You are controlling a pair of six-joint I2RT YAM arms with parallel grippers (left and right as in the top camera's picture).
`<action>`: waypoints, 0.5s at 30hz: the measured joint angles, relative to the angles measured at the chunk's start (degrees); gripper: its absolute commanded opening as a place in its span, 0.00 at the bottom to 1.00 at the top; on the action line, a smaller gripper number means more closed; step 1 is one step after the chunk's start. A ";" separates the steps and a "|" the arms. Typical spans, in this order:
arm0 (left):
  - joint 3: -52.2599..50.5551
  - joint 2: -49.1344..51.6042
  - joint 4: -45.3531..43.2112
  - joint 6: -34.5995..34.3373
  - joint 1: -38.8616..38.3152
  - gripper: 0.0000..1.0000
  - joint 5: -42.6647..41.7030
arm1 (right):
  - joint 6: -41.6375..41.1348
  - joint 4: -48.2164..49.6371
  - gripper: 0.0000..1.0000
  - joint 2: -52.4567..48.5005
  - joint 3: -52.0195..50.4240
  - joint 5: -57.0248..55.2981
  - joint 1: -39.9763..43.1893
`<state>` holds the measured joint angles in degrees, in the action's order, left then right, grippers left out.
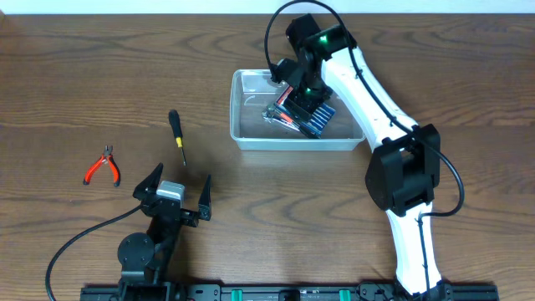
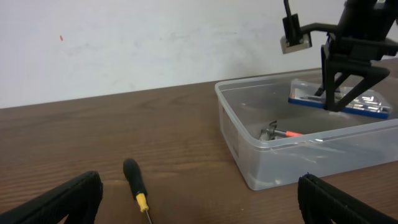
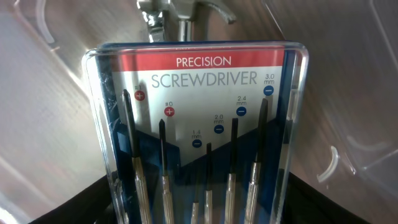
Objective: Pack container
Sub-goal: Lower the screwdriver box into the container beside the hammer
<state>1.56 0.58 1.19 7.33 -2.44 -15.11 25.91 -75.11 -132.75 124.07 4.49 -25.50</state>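
The clear plastic container (image 1: 251, 140) stands at the table's centre right and also shows in the left wrist view (image 2: 249, 162). My right gripper (image 1: 305, 102) is inside it, shut on a blue precision screwdriver set case (image 1: 316, 117), which it holds tilted just above the bottom. The case fills the right wrist view (image 3: 199, 124), with a dark finger on each side. A red-handled metal tool (image 1: 280, 115) lies in the container under the case's far end (image 2: 277, 132). My left gripper (image 1: 177, 191) is open and empty, raised near the front of the table.
A black screwdriver with a yellow collar (image 1: 176, 130) lies left of the container, just ahead of my left gripper (image 2: 134, 180). Red-handled pliers (image 1: 103, 165) lie at the far left. The right arm reaches over the container's right side.
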 measured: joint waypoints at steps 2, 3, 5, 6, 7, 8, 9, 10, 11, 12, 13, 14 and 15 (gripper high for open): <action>0.00 0.00 0.00 0.00 -0.02 0.98 0.00 | 0.00 0.90 0.45 0.00 -0.79 -0.02 0.00; 0.00 0.00 0.00 0.00 -0.02 0.98 0.02 | 0.00 1.25 0.45 0.00 -1.07 0.00 0.00; 0.00 0.00 0.00 0.00 0.00 0.98 0.00 | 0.00 1.55 0.45 0.00 -1.49 0.00 0.00; 0.00 0.00 0.00 0.00 -0.02 0.98 0.00 | 0.00 1.68 0.45 0.00 -1.64 0.00 0.00; 0.00 0.00 0.00 0.00 -0.02 0.98 0.00 | 0.00 1.81 0.45 0.00 -1.68 0.00 0.00; 0.00 0.00 0.00 0.00 -0.02 0.98 0.00 | 0.00 1.99 0.45 0.00 -1.68 0.00 0.00; 0.00 0.00 0.00 0.00 -0.02 0.98 0.00 | 0.00 2.16 0.46 0.00 -1.68 0.00 0.00; 0.00 0.00 0.00 0.00 0.00 0.98 0.00 | 0.00 2.32 0.46 0.00 -1.68 0.00 0.00; 0.00 0.00 0.00 0.00 0.00 0.98 0.02 | 0.00 2.47 0.46 0.00 -1.68 0.00 0.00; 0.00 0.00 0.00 0.00 0.00 0.98 0.00 | 0.00 2.67 0.46 0.00 -1.68 0.00 0.00; 0.00 0.00 0.00 0.00 0.00 0.98 0.00 | 0.02 2.78 0.46 0.00 -1.68 0.00 0.02; 0.00 0.00 0.00 0.00 0.00 0.98 0.00 | 0.02 2.86 0.46 0.00 -1.68 0.00 0.02; 0.00 0.00 0.00 0.00 -0.02 0.99 0.00 | 0.02 2.93 0.46 0.00 -1.68 0.00 0.02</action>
<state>1.56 0.58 1.19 7.33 -2.46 -15.11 25.93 -72.18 -132.75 122.39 4.49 -25.47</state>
